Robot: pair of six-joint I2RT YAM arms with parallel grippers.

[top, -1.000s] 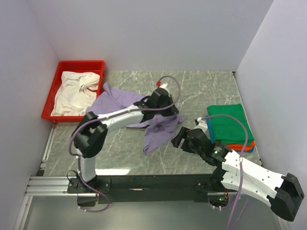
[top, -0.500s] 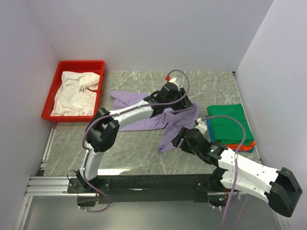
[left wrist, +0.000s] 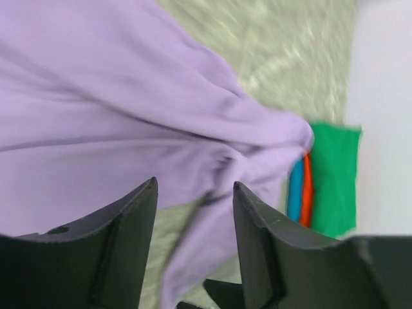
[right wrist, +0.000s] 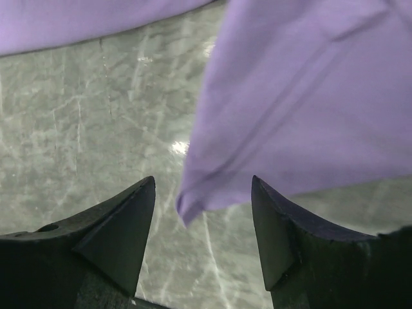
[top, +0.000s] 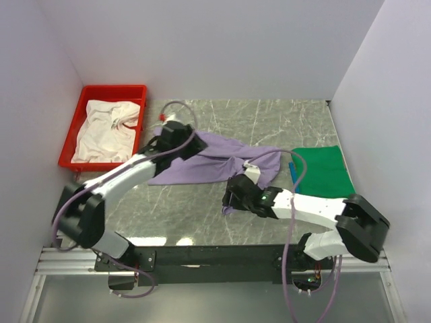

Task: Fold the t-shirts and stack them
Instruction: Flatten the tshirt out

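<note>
A pale lavender-purple t-shirt (top: pixel 209 161) lies spread and rumpled across the middle of the table. My left gripper (top: pixel 183 142) hovers over its left part, open, with nothing between the fingers (left wrist: pixel 125 244); its wrist view looks along the purple cloth (left wrist: pixel 129 116). My right gripper (top: pixel 233 198) is open at the shirt's lower corner (right wrist: pixel 193 206), which hangs just in front of the gap between the jaws, not gripped. Folded green (top: pixel 324 171), orange (left wrist: pixel 307 187) and blue (left wrist: pixel 295 190) t-shirts are stacked at the right. A white t-shirt (top: pixel 106 129) lies crumpled in the tray.
The red plastic tray (top: pixel 113 90) stands at the back left. White walls close in the left, back and right sides. Grey marble tabletop (top: pixel 182 202) shows in front of the purple shirt and behind it (top: pixel 269 118).
My left gripper opened, let go of the purple shirt and swung left across it. The shirt now lies drawn out wider to the right. My right arm reached left to the shirt's lower corner.
</note>
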